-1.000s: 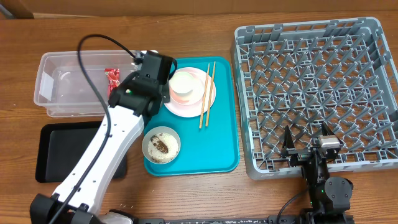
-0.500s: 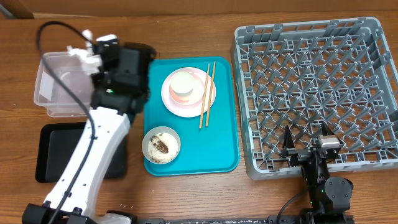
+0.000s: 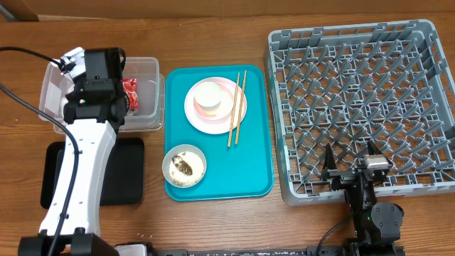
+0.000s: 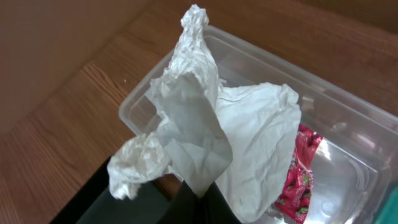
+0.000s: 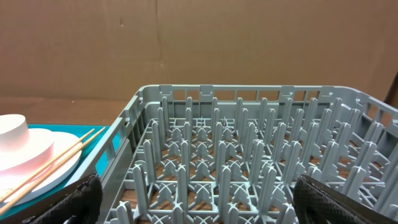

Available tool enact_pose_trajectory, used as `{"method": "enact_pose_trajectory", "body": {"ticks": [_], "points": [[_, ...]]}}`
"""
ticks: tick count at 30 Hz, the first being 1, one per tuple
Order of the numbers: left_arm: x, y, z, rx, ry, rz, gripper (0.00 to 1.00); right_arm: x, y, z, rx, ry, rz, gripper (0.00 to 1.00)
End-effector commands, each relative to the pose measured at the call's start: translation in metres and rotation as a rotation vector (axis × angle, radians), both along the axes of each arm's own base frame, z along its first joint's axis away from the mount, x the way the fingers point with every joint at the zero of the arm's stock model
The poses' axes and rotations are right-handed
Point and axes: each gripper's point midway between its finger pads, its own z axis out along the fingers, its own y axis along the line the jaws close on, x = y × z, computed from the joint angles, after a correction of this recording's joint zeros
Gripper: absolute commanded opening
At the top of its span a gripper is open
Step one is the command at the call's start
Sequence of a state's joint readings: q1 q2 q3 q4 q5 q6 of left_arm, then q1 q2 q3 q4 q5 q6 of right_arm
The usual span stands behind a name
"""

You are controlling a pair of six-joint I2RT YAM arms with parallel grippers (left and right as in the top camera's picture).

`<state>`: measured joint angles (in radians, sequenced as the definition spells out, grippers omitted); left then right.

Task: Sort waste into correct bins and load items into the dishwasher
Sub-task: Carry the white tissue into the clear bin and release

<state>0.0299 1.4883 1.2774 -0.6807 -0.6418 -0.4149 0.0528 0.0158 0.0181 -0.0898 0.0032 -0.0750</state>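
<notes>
1. The left gripper (image 4: 196, 209) is closed tight on the crumpled white napkin (image 4: 208, 134). It pinches the napkin by one edge, and the rest of the paper fans out loose beyond the fingertips.
2. From overhead, the left arm reaches over the clear tub (image 3: 151, 65) at the table's left. The gripper and napkin are above the tub's left half.
3. In the left wrist view the napkin covers some of the tub's rim. Part of it is over the inside of the tub and part over the wooden table outside. Whether the paper touches the rim cannot be told.
4. The red wrapper (image 4: 298, 180) lies on the tub floor, just beside the napkin's lower edge and not in the grip.
5. The black tray (image 3: 129, 178) sits just in front of the tub, partly under the arm.
6. The teal tray (image 3: 249, 174) holds the pink plate (image 3: 202, 122), well to the right of the left gripper. The chopsticks (image 3: 236, 108) rest across the plate's right rim.
7. The grey bowl (image 3: 170, 158) near the teal tray's front holds brown scraps (image 3: 183, 168) and whitish crumbs.
8. The right gripper (image 3: 350, 165) has its fingers spread wide and holds nothing. It is above the near edge of the grey dish rack (image 3: 362, 85), far from the waste.
</notes>
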Motion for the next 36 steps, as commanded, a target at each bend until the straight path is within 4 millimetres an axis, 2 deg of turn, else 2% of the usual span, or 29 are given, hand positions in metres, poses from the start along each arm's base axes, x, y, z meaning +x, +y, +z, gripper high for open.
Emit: {"method": "enact_pose_trajectory", "body": {"ticks": [1,12,18,24,26,29,33,36], "points": [[0.012,-0.005,-0.015,-0.053,0.012,-0.022,0.04,0.000,0.000,-0.003,-0.001,0.000,0.002,1.00],[0.023,-0.006,-0.052,-0.065,0.098,-0.026,0.04,0.000,0.000,-0.003,-0.001,0.000,0.002,1.00],[0.028,-0.016,-0.079,-0.125,0.153,-0.063,0.04,0.000,0.000,-0.003,-0.001,0.000,0.002,1.00],[0.028,-0.017,-0.083,-0.132,0.163,-0.066,0.06,0.000,0.000,-0.003,-0.001,0.000,0.002,1.00],[0.027,-0.018,-0.084,-0.135,0.169,-0.067,0.16,0.000,0.000,-0.003,-0.001,0.000,0.002,1.00],[0.026,-0.022,-0.087,-0.159,0.179,-0.081,0.43,0.000,0.000,-0.003,-0.001,0.000,0.002,1.00],[0.028,-0.027,-0.088,-0.188,0.175,-0.100,0.45,0.000,0.000,-0.003,-0.001,0.000,0.002,1.00],[0.030,-0.034,-0.079,-0.222,0.150,-0.128,0.42,0.000,0.000,-0.003,-0.001,0.000,0.002,1.00]]}}
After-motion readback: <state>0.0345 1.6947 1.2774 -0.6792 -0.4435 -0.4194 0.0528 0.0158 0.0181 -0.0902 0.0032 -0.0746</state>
